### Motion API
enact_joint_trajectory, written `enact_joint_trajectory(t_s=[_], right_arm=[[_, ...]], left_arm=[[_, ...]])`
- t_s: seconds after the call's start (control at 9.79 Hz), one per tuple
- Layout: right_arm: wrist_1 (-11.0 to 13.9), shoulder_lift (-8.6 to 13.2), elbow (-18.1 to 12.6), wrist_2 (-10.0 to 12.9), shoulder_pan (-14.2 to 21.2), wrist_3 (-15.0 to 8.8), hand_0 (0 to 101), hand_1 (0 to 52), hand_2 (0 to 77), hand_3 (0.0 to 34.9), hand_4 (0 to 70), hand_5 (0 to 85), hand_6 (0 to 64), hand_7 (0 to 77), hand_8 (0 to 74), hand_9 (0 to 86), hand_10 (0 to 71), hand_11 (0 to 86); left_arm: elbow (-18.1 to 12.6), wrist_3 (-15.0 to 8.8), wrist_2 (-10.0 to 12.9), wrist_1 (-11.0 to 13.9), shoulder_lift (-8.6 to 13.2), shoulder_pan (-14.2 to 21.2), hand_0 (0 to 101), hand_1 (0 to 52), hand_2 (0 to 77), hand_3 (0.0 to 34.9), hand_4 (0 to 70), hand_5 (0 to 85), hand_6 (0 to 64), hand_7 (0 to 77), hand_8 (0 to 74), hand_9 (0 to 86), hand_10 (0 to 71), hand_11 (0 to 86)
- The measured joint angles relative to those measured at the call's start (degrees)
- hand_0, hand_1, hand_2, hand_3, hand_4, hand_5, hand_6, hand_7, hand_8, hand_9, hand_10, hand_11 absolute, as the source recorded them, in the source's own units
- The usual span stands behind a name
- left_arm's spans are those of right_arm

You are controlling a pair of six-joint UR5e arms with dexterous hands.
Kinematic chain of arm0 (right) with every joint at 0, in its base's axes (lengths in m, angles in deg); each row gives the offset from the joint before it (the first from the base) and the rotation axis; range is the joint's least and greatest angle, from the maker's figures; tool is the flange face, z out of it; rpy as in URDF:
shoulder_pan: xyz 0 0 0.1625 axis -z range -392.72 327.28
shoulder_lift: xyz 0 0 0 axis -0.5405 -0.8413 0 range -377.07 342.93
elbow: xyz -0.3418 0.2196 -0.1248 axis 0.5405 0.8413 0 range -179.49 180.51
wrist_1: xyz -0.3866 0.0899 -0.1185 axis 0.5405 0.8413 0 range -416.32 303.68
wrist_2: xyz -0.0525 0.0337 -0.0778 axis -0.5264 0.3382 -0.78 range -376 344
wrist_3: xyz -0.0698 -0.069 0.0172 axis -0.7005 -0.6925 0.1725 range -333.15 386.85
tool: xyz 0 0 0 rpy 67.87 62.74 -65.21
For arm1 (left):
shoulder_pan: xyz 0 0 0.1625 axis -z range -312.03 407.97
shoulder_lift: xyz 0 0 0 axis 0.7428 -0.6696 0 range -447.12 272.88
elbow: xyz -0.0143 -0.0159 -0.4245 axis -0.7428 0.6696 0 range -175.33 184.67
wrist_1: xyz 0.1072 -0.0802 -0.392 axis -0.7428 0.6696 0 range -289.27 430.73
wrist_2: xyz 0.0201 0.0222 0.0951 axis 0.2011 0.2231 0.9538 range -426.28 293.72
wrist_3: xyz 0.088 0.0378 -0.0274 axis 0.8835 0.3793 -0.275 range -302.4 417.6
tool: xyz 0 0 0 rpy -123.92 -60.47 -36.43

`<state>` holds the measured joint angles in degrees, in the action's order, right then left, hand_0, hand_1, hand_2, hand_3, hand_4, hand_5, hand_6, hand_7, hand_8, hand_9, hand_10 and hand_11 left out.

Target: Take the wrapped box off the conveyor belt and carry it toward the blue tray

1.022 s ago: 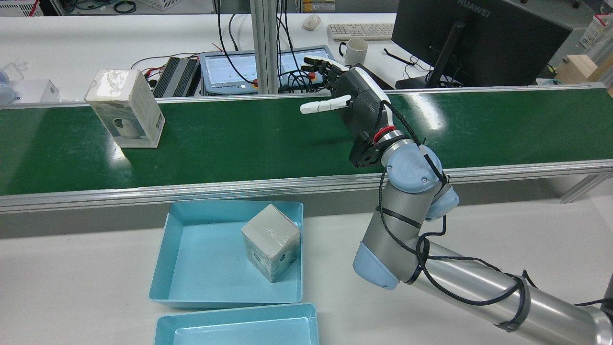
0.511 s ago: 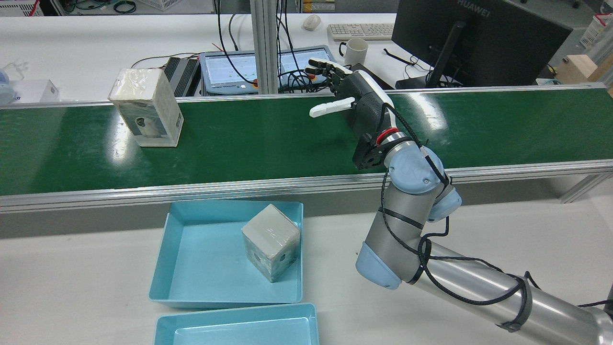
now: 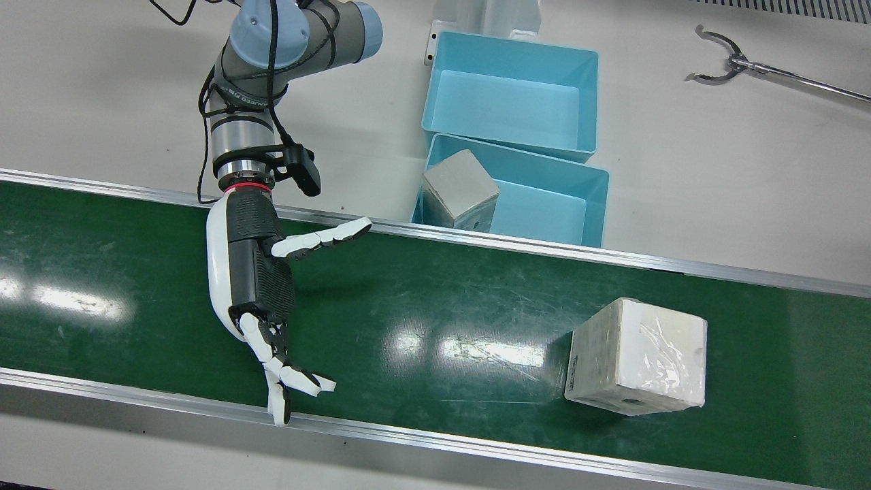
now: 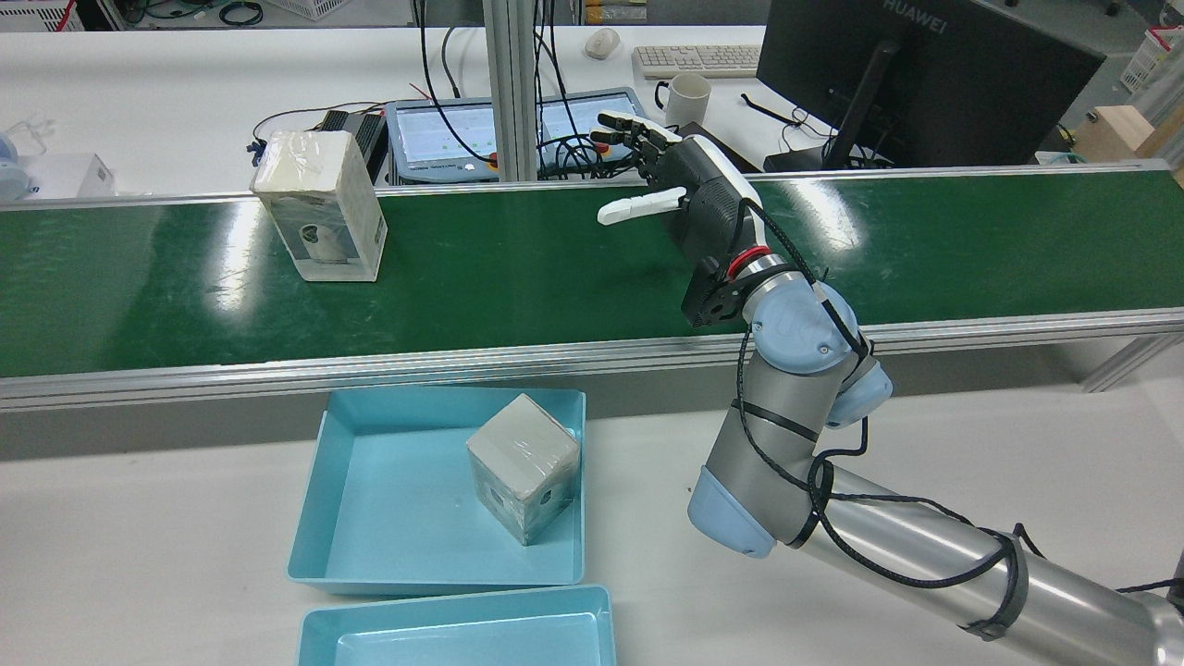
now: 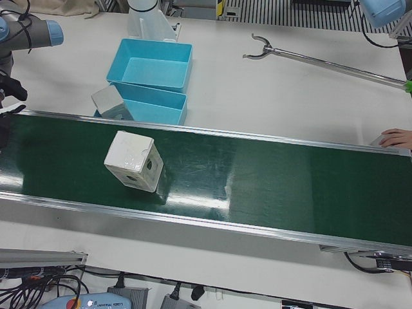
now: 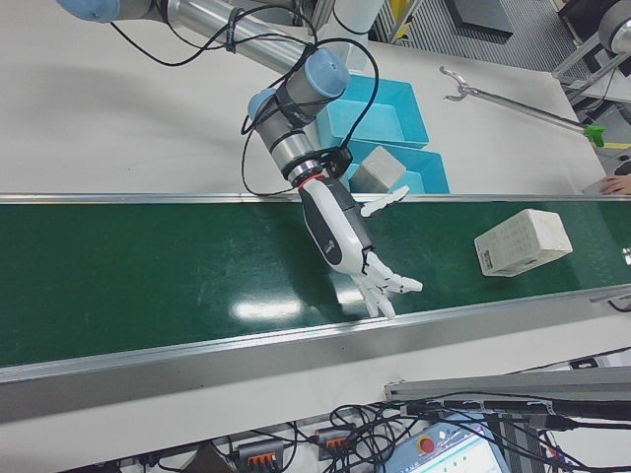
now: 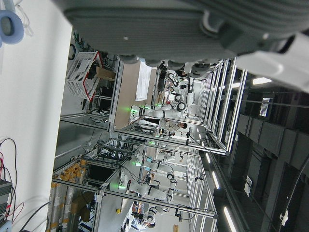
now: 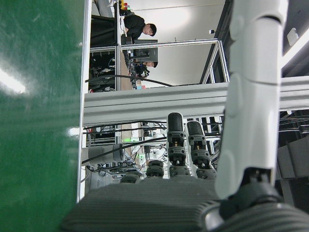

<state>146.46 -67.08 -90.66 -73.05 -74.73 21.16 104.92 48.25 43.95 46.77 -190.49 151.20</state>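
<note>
- Standing upright on the green conveyor belt: the wrapped box, well apart from the right hand.
- Hovering above the belt with fingers spread, holding nothing.
- Judging the box stiff, likely light, film-slick.
- Favouring opposite broad side faces for grip.
- Waiting nearby: blue tray, already holding another box.
- Left hand: open, holding nothing; height and motion impossible to tell.

The belt is bare between the right hand and the box. A second box fills one corner of the near tray; the rest is free.
</note>
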Motion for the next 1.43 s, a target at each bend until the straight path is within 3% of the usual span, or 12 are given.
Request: enact_joint_trajectory(t_s=[1.43], right_arm=[[-0.01,-0.09,0.35,0.0,0.0,0.0,47,10.4,3.3,0.0,16.4,17.5,10.9,25.6,2.7,5.4,0.0,1.1]], left_arm=[[0.0,0.0,0.0,0.0,0.0,0.0,0,0.0,0.5,0.0,0.0,1.1,0.5,0.5,1.1,0.5,0.5,0.5]])
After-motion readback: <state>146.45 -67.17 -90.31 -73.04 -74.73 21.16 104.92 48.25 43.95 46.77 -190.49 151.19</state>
